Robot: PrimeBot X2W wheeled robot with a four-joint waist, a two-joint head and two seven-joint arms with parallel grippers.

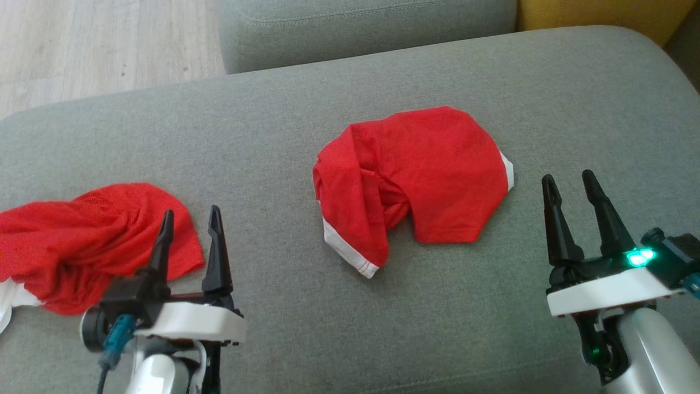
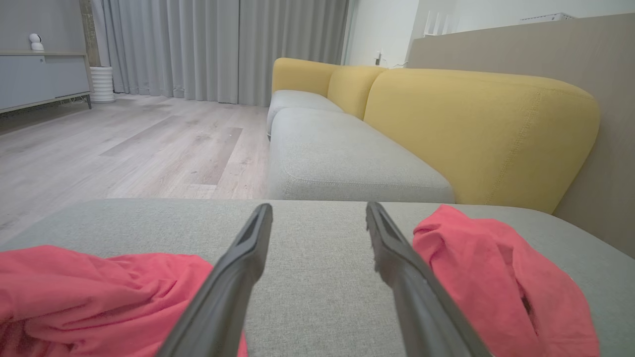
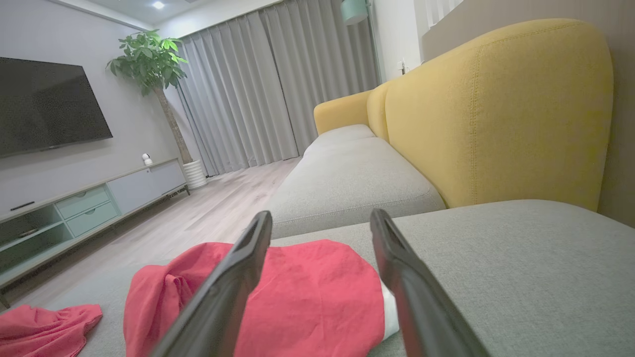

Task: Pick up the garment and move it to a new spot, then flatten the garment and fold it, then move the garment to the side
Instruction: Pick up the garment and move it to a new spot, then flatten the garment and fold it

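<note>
A red garment with white trim (image 1: 415, 180) lies crumpled and partly folded over in the middle of the grey sofa cushion (image 1: 306, 109); it shows at the right in the left wrist view (image 2: 496, 277) and ahead in the right wrist view (image 3: 307, 297). My left gripper (image 1: 189, 219) is open at the lower left, over the edge of a second red garment (image 1: 82, 241). My right gripper (image 1: 569, 181) stands open at the lower right, just right of the middle garment and apart from it. Nothing sits between either pair of fingers (image 2: 248, 258) (image 3: 397, 267).
The second red garment (image 2: 99, 292) (image 3: 44, 327) is bunched at the cushion's left edge. Behind lie another grey seat (image 1: 361, 27), yellow backrests (image 2: 476, 129), and wooden floor (image 1: 98, 44) at the far left. A TV cabinet (image 3: 89, 203) and plant (image 3: 154, 64) stand across the room.
</note>
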